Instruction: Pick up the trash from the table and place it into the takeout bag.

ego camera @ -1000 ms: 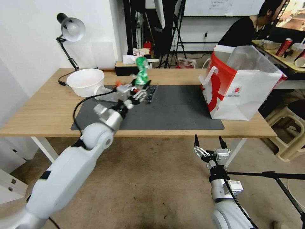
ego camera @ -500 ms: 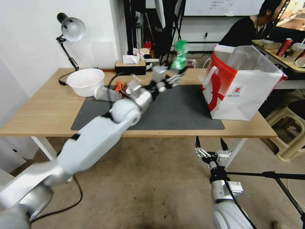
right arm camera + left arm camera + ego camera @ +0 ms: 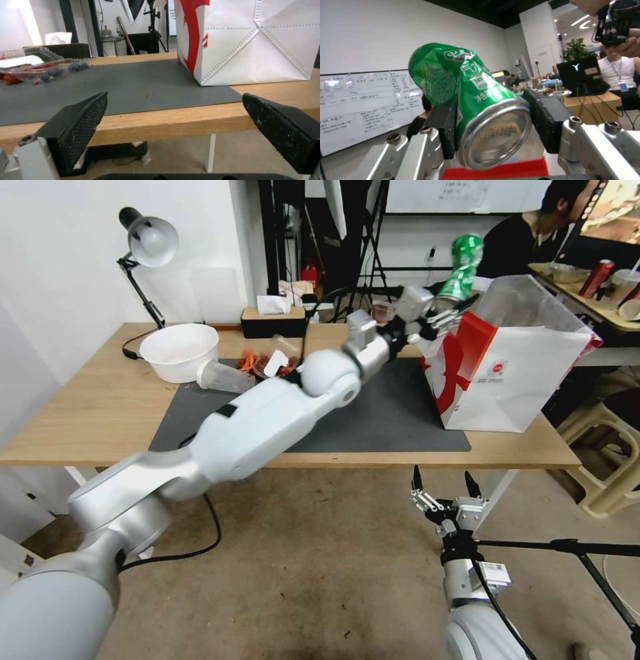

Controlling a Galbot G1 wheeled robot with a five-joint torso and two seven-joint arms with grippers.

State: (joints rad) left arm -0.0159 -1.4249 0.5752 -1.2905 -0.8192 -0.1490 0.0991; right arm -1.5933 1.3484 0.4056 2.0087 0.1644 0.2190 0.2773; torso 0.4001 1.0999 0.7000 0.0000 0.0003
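Observation:
A dented green soda can (image 3: 464,263) is held in the air with my left gripper (image 3: 449,311) shut on its lower part. It hangs tilted just above the left rim of the takeout bag (image 3: 527,380), a white and red paper bag with a plastic liner standing at the table's right end. In the left wrist view the can (image 3: 476,100) sits clamped between the black pads of the left gripper (image 3: 493,122). A clear plastic cup (image 3: 223,378) lies on its side on the dark mat (image 3: 380,413). My right gripper (image 3: 441,488) hangs open below the table's (image 3: 87,400) front edge.
A white bowl (image 3: 180,351) and a desk lamp (image 3: 150,243) stand at the far left, a tissue box (image 3: 273,320) at the back. A clear container with berries and red scraps (image 3: 43,71) lies on the mat (image 3: 133,85). A plastic stool (image 3: 610,460) stands to the right.
My left arm has swung right and upward, carrying the green can from over the mat's left part to the bag's left rim. The right arm has stayed put.

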